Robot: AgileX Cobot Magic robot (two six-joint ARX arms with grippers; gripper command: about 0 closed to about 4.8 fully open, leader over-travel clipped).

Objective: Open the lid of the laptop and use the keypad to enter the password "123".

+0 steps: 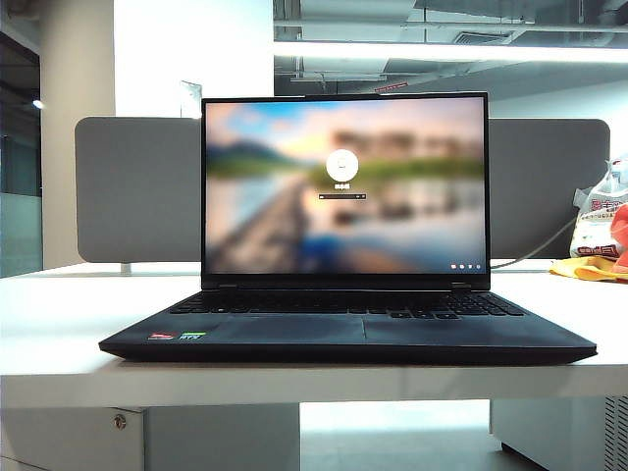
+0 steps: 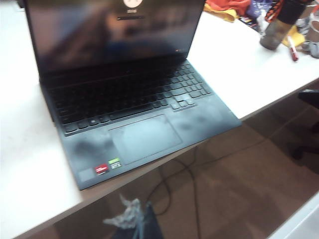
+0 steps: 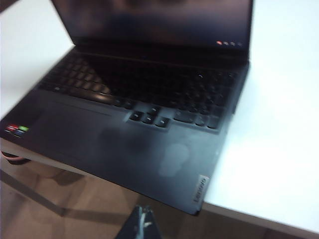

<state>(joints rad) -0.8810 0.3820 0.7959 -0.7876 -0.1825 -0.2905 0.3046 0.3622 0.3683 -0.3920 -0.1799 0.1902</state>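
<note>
The laptop is placed on the white bench, its lid raised upright. Both claws, left claw and right claw, are pressed together, held off the bench edge.

A grey divider panel stands behind on the white table; blurred bottle, perhaps, amid clutter.

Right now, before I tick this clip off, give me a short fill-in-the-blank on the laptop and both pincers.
1. The lid of the laptop stands ____.
2. The screen shows a ____ prompt.
3. The left pincer and the right pincer, both off the table's front edge, are ____.
4. The red and green stickers sit beside the ____.

Missing words: open; login; shut; touchpad
</note>
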